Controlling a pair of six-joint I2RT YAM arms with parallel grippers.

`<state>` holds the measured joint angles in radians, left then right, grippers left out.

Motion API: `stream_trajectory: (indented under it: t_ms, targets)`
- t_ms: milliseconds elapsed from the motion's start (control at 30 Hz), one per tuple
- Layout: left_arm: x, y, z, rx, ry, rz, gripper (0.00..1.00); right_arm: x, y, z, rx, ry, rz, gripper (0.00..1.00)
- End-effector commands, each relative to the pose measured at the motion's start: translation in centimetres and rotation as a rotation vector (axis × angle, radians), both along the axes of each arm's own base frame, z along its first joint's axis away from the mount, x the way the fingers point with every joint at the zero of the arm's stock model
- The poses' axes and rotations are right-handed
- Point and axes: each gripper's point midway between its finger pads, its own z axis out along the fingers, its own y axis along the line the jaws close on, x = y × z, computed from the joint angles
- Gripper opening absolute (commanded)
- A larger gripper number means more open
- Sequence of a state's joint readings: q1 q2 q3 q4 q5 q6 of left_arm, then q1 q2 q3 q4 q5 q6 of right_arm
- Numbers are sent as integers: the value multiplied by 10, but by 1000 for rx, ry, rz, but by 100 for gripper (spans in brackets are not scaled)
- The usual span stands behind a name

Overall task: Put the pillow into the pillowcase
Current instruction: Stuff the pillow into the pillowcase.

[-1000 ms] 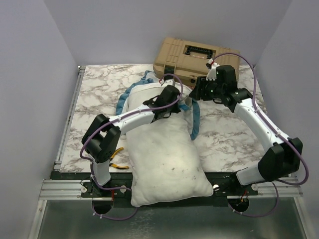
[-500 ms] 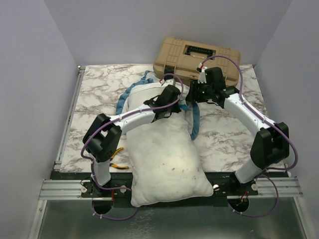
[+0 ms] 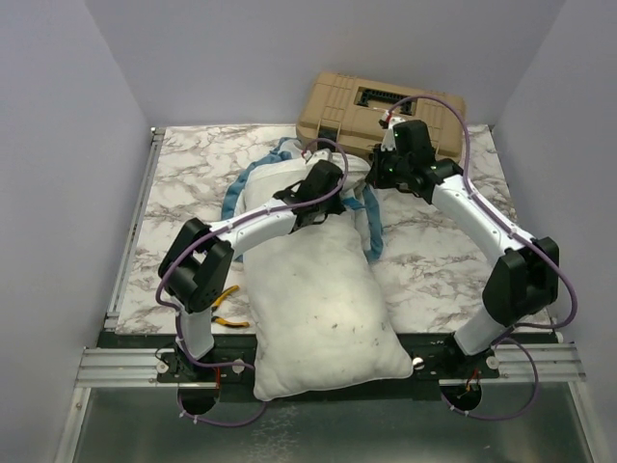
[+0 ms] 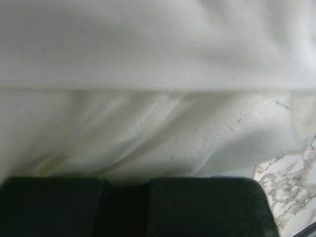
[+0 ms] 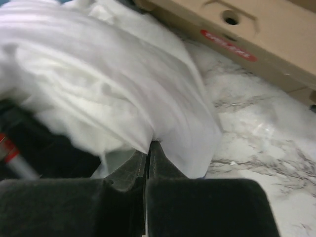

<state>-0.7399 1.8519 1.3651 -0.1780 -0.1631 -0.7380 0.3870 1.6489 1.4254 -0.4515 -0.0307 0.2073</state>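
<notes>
The marble-patterned table (image 3: 178, 183) stands between grey walls. At upper centre the right gripper (image 5: 147, 144), fingers pressed together, pinches white cloth of the pillowcase (image 5: 173, 108), near the tan case (image 3: 381, 106). The left gripper (image 3: 321, 185), jaws closed, rests on the pillow (image 3: 318, 299). The pillow fills the lower centre, with blue frill along both sides of its far end.

Pillow (image 3: 318, 299) on the table (image 3: 183, 174), far end inside the pillowcase (image 3: 253, 178), toolbox (image 3: 381, 111) behind, pliers (image 3: 227, 297) just left
</notes>
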Motion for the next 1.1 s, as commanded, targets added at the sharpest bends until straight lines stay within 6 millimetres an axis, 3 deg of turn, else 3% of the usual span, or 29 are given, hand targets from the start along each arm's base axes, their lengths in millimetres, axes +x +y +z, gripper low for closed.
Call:
stream_trajectory:
  t_ms: [0,100,167,233,333,467,533,633,800,933,1067]
  targets:
    - [4,62,-33,148,120,122,0,-40,37,63,195,-45,246,0]
    - [14,63,-17,159,87,141,0,-87,67,84,373,-15,484,0]
    - [17,62,-16,170,96,144,0,-113,76,96,466,-2,575,0]
    - [18,61,-17,181,106,144,0,-126,75,102,505,-1,582,0]
    - [14,57,-8,154,104,129,1,-128,73,93,509,25,556,0]
    - [-4,45,37,19,93,61,22,-122,74,76,510,78,522,0]
    - [-22,36,60,-70,109,-1,33,-117,74,66,500,102,497,0]
    - [-60,32,78,-178,188,-78,48,-111,72,55,479,126,461,0]
    - [-110,57,81,-210,296,-72,51,-107,70,49,453,137,449,0]
    - [-123,75,102,-300,267,45,51,-106,72,47,465,158,443,0]
    - [-121,97,102,-338,233,194,49,-108,74,50,480,158,455,0]
